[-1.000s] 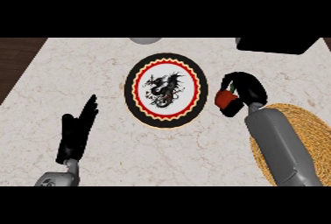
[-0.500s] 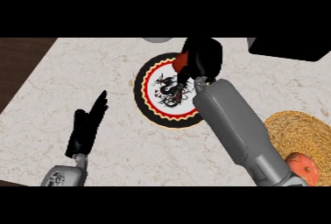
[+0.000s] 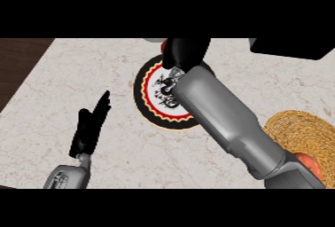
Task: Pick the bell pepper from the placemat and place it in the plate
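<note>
Reaching further since before, right hand [image 3: 185, 51] curls above the plate [image 3: 149, 104]; its contents unclear. Left hand [image 3: 90, 128] rests open.

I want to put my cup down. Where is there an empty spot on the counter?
Bare counter lies left of the plate, above the left hand, and below the plate beside that hand. The right side is crowded: right hand over the plate, placemat.

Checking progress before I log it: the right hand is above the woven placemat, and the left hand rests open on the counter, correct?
Not quite. In the head view the right hand is above the far rim of the plate, not the placemat. The left hand does rest open on the counter.
</note>
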